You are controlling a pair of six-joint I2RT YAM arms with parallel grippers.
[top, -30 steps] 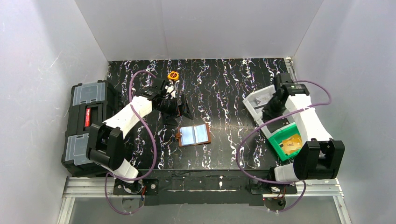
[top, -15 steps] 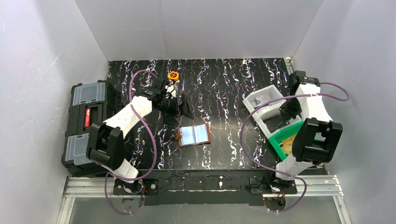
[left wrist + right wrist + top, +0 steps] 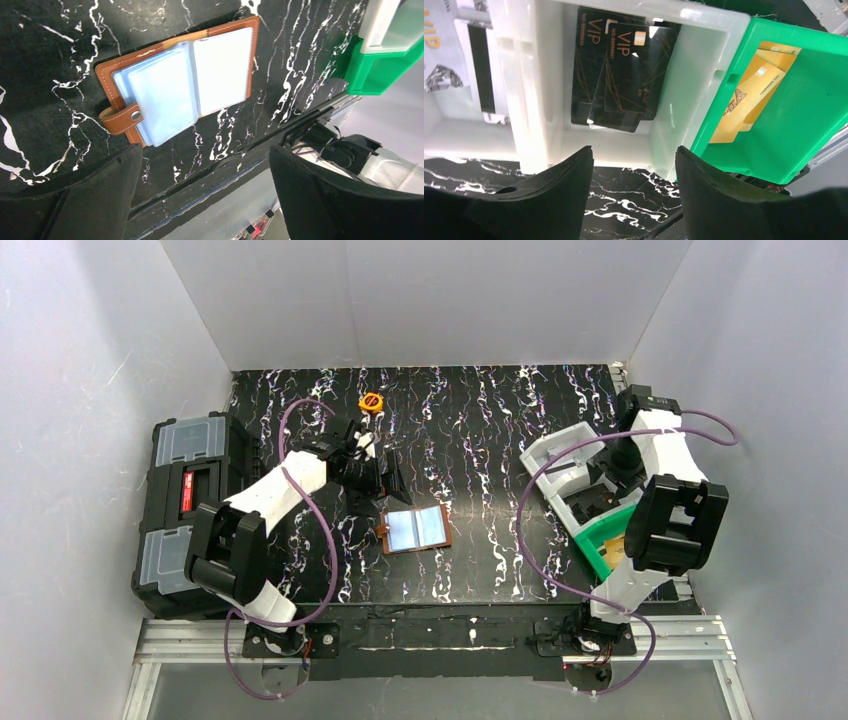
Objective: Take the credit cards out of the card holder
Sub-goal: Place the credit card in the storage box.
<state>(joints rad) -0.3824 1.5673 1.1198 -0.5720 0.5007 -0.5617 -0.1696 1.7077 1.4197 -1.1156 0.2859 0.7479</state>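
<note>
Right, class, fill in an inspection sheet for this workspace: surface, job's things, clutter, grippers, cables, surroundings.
Surface: table, black with white veining.
Job's things: card holder lies open flat, pockets up; cannot tell if any card remains inside. Black cards in the white bin; gold cards in the green bin.
Clutter: black toolbox at the left edge; small orange object at the far side.
Grippers: left gripper open above the card holder; right gripper open above the bins; both empty.
Cables: purple cables loop off both arms.
Surroundings: white walls; metal rail.
</note>
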